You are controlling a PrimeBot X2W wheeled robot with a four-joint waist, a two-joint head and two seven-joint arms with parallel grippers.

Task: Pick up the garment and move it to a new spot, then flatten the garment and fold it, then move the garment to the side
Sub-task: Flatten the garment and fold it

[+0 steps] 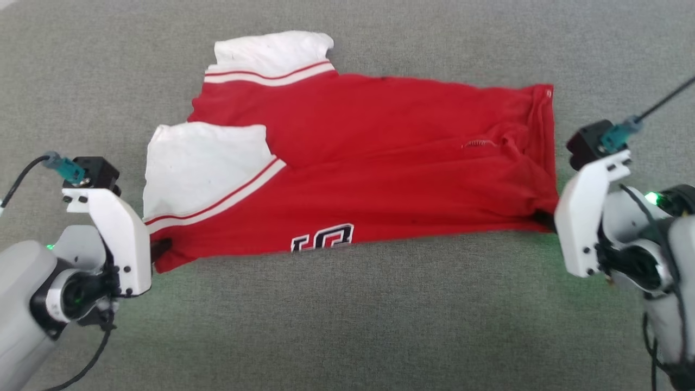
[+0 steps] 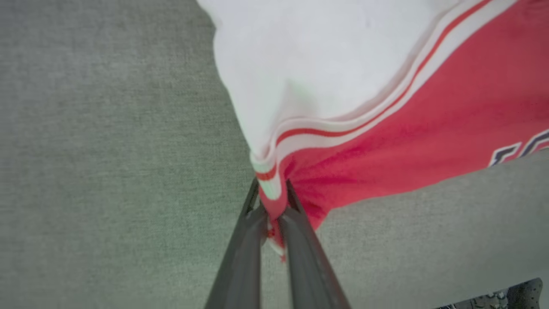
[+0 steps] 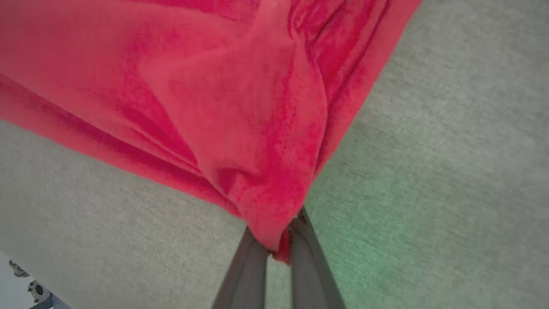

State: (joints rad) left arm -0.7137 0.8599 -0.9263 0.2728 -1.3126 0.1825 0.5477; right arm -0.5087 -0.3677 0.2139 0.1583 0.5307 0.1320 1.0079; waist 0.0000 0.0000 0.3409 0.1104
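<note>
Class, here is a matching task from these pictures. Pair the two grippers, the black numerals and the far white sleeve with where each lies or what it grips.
Column one:
1 left gripper
2 right gripper
3 black numerals
4 far white sleeve

Column two:
A at the near edge of the garment
B shut on a plain red corner
C at the garment's far left corner
D shut on a corner with striped trim

Pairs: 1-D, 2-B, 3-A, 4-C
</note>
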